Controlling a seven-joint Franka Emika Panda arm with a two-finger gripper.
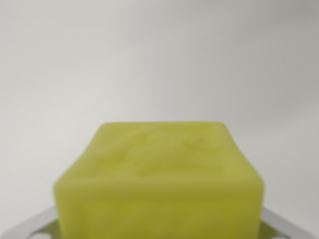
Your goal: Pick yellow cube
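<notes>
The yellow cube (159,174) fills the lower middle of the wrist view, very close to the camera and blurred. Its top face and near face both show. My gripper (159,233) sits at the bottom edge, with one pale grey finger (30,226) meeting the cube's side on the wrist view's left. The other finger (291,226) meets the side on the wrist view's right. The jaws press against the cube from both sides. The cube's underside and the fingertips are hidden behind it.
A plain, pale grey-white surface (159,59) spreads behind and around the cube. No other object or edge shows in it.
</notes>
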